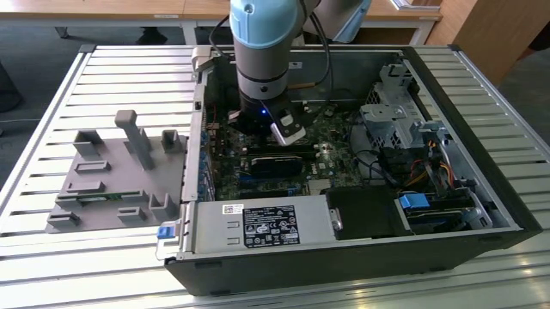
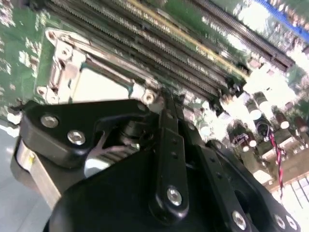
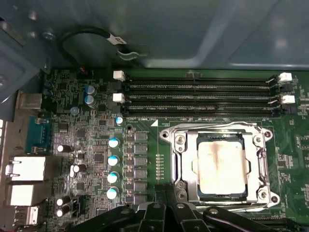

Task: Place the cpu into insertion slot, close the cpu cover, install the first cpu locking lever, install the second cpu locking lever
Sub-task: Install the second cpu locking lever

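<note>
One arm reaches down into open computer case; gripper low over green motherboard. Finger linkages drawn together, tips appear closed, nothing visibly held. Beside gripper toward first wrist view's left: row of round capacitors. Just ahead of fingertips: insertion slot, cpu seated inside, cpu cover lying flat around it. Beyond slot, farther from gripper: long memory slots.
</note>
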Robot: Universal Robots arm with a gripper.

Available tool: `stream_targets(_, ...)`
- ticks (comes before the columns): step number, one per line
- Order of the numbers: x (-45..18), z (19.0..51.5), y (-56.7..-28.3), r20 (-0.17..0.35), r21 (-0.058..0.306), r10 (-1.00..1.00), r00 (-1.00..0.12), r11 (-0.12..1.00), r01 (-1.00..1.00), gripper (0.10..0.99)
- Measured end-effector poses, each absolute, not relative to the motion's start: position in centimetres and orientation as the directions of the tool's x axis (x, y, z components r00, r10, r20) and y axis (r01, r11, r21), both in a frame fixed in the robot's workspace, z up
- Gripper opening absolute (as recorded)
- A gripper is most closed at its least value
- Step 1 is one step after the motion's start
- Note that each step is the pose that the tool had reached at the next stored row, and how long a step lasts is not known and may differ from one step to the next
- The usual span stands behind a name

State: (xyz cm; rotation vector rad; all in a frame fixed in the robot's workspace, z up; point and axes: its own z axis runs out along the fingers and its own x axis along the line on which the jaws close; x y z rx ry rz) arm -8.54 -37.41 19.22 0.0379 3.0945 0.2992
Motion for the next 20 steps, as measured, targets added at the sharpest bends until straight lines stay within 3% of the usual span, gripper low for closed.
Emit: stream_targets(20, -8.6, 20.8, -37.4, -0.030, 0.194, 0.036, -0.999, 0.981, 0.030, 0.122)
